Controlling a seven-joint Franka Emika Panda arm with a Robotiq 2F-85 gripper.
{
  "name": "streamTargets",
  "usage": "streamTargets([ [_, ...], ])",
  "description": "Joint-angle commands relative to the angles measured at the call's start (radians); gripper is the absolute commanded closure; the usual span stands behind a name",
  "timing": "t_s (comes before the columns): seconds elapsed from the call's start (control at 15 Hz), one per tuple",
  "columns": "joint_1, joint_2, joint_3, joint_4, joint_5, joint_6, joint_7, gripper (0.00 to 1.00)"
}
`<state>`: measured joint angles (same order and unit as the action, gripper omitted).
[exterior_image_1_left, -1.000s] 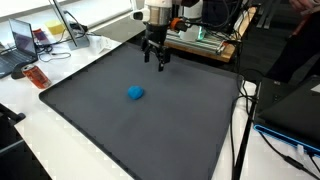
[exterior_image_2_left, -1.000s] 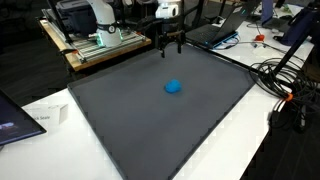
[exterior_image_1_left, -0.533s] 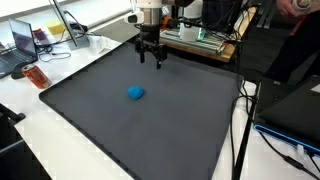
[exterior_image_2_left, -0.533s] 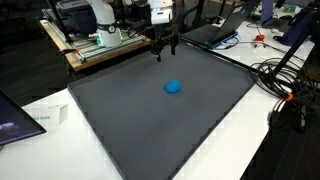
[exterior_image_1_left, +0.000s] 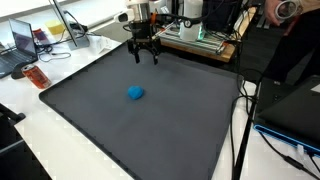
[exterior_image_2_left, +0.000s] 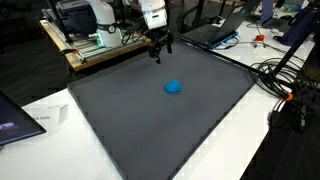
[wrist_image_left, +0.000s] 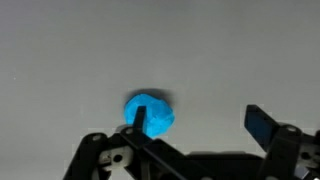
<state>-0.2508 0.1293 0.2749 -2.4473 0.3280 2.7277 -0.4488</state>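
Note:
A small blue lump (exterior_image_1_left: 135, 93) lies near the middle of the dark grey mat (exterior_image_1_left: 150, 130); it also shows in the other exterior view (exterior_image_2_left: 173, 87) and in the wrist view (wrist_image_left: 150, 113). My gripper (exterior_image_1_left: 144, 57) hangs open and empty above the mat's far edge, well apart from the lump; it shows in both exterior views (exterior_image_2_left: 158, 55). In the wrist view the two black fingers (wrist_image_left: 200, 122) are spread apart, with one finger in front of the lump.
A white table (exterior_image_1_left: 40, 140) carries the mat. A laptop (exterior_image_1_left: 22, 40) and a red object (exterior_image_1_left: 36, 77) lie off one side. Equipment on a bench (exterior_image_2_left: 95, 30) stands behind the arm. Cables (exterior_image_2_left: 285, 85) run along the mat's side.
The gripper has moved sideways along the mat's far edge. The lump has not moved.

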Motion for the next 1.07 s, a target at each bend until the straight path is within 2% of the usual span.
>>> streamTargets([
  [0.0, 0.001, 0.005, -0.078, 0.063, 0.144, -0.124, -0.227, 0.00],
  [0.2, 0.009, 0.017, -0.157, 0.116, 0.159, -0.226, -0.309, 0.00],
  [0.4, 0.018, 0.030, -0.213, 0.174, 0.150, -0.304, -0.327, 0.00],
  [0.8, 0.036, 0.100, -0.258, 0.326, 0.121, -0.448, -0.271, 0.00],
  [1.0, 0.055, 0.144, -0.263, 0.394, 0.092, -0.469, -0.174, 0.00],
])
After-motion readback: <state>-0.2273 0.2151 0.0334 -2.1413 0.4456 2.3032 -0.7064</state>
